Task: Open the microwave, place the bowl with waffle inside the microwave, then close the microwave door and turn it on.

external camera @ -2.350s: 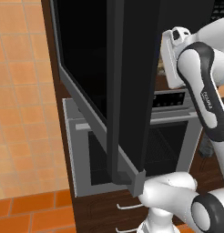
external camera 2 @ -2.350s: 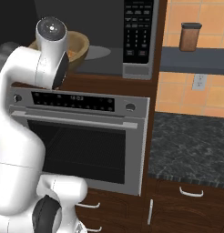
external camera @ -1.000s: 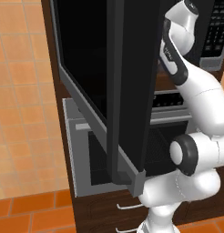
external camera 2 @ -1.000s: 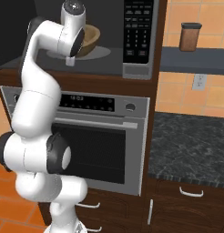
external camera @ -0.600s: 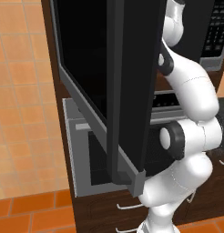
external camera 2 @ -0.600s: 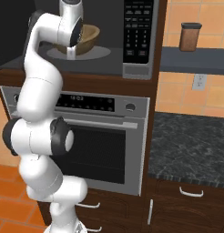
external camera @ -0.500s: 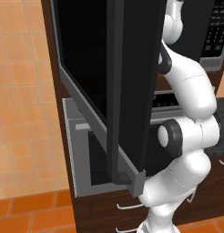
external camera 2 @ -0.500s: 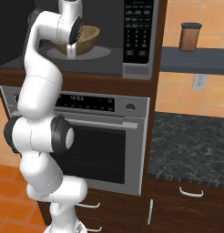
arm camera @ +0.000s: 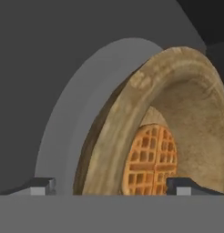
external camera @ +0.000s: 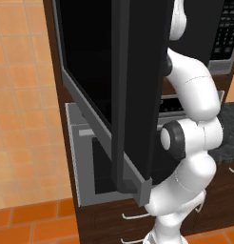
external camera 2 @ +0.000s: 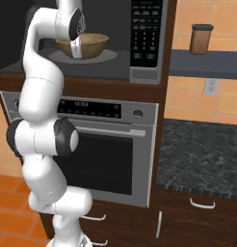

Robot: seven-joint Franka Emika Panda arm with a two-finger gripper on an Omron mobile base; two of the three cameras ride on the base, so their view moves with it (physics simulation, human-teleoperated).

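You have the microwave door (external camera: 138,90) swung wide to the left, edge-on in the left base view, so the cavity is free for the arm to reach in. In the right base view the bowl (external camera 2: 83,44) sits on the pale grey turntable (external camera 2: 111,54) inside the microwave (external camera 2: 144,75), left of the black keypad (external camera 2: 146,29). That puts it where the task wants it.

The gripper (external camera 2: 77,49) hangs at the bowl's near rim, fingers pointing forward into the cavity. In the hand view 1 dark fingertip (arm camera: 41,185) rises outside the bowl, against the turntable, and the other (arm camera: 189,186) rises inside it, beside the waffle (arm camera: 150,160), which lies flat on the bowl's floor. So the jaws straddle the rim, the natural way to carry a bowl broader than the claw. The tips stand well apart with the whole wall between them, so I judge the claw open or only loosely around the rim; whether a pad touches the rim I cannot tell.

If it has let go, the sensible next move is to draw the hand straight back out of the cavity without nudging the bowl, then go round the door's outer face to push it shut. The steel oven (external camera 2: 111,149) below takes no part in this.
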